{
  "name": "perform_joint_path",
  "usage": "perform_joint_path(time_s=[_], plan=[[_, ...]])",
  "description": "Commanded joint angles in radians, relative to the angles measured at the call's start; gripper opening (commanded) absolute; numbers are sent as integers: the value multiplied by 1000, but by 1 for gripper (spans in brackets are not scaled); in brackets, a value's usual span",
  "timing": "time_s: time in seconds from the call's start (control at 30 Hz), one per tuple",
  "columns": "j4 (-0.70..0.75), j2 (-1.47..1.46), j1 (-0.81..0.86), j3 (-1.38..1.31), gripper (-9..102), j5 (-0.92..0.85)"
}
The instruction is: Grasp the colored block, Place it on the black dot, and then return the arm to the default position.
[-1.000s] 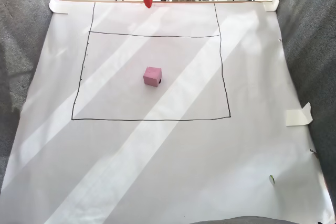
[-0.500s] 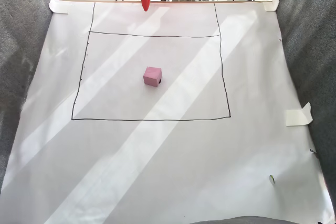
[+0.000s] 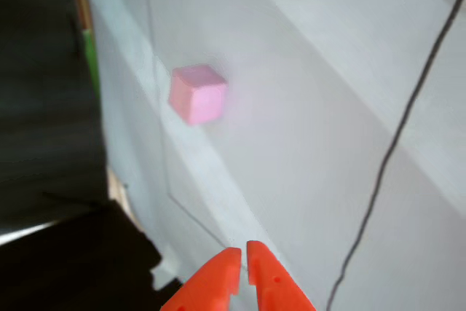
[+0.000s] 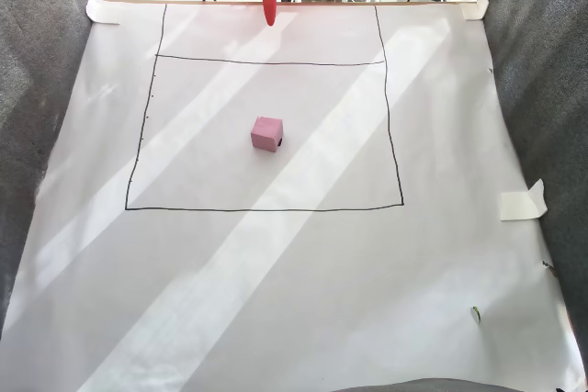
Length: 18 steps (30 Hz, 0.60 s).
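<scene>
Fixed view: sunlit white paper (image 4: 276, 300) between grey fabric walls (image 4: 542, 89), pink block (image 4: 266, 133) centred, end effector (image 4: 269, 17) closed.

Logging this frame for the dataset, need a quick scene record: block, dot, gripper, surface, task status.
block: pink cube inside the drawn rectangle, resting on the paper, free of the gripper
black dot: a dark sliver shows at the cube's lower right edge; mostly covered
gripper: orange gripper shut, empty, at the far edge of the sheet in the fixed view
surface: white paper taped at the corners
status: cube appears untouched; arm moving toward it
</scene>
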Motion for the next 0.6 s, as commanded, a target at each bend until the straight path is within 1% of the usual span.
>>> perform_joint_path(time_s=[0.0,0.37,0.47,0.57], plan=[[2,5,-8,21,0,-29],[-48,5,-12,149,0,-144],[-72,5,-12,169,0,-153],[-64,5,-12,170,0,-150]])
